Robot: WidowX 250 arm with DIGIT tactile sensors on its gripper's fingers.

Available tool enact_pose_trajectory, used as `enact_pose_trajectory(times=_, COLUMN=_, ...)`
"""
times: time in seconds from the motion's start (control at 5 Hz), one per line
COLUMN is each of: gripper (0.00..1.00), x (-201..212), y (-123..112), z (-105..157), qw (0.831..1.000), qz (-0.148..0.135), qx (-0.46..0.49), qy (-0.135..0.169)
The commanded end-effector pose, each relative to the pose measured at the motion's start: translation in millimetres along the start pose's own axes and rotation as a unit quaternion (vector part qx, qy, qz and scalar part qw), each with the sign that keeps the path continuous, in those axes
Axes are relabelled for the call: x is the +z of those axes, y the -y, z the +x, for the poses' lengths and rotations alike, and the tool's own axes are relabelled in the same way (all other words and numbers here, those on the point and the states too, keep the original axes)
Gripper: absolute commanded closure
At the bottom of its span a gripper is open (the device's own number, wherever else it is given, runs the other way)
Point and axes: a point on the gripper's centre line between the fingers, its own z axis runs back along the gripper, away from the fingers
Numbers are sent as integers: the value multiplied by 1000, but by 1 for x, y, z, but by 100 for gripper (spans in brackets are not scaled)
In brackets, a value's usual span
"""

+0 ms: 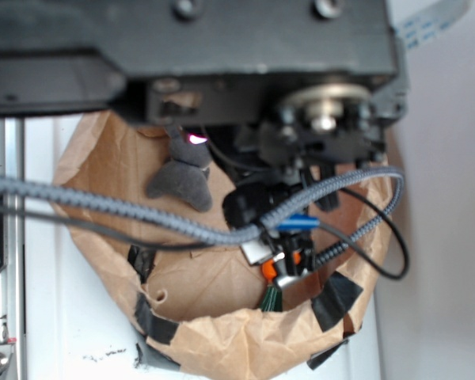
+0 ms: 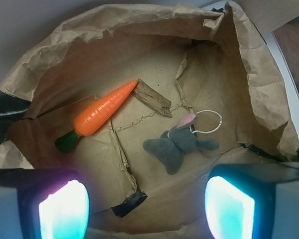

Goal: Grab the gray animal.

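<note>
From my wrist camera I look straight down into a crumpled brown paper bag (image 2: 249, 74) with its walls folded up around a flat floor. My gripper (image 2: 147, 206) is spread wide with nothing between the two fingers: one glowing pad (image 2: 64, 209) sits at 7 o'clock in the view, the other at 5 o'clock, and only bare paper shows in the gap.

The gray plush rabbit (image 2: 177, 147) lies on the bag floor a little right of centre, toward 4 o'clock, just above the gap between my pads and not touching either of them. Its pink-lined ear (image 2: 188, 119) points toward 12 o'clock, and a white string loop (image 2: 209, 122) curls out from its head toward 2 o'clock.

The orange plastic carrot (image 2: 104, 109) lies slanted at about 10 o'clock from centre, its tip aimed toward 2 o'clock and its green stub (image 2: 67, 142) toward 8 o'clock. A brown wood chip (image 2: 152, 98) lies at the carrot's tip, near 12 o'clock, its lower end close to the rabbit's ear.

In the exterior view my arm's black body (image 1: 222, 47) and braided gray cable (image 1: 142, 214) cross the bag, and the rabbit (image 1: 182, 178) shows at about 10 o'clock. My fingers are hidden there.
</note>
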Motion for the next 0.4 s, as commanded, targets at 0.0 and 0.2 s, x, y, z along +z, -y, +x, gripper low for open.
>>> enact_pose_trajectory(times=0.0, gripper=0, x=-49, y=-7, z=-10, qw=998, qz=23, qx=-29, qy=41)
enact_pose_trajectory(times=0.2, gripper=0, x=-86, y=-9, z=-5, qw=998, qz=24, qx=-21, qy=55)
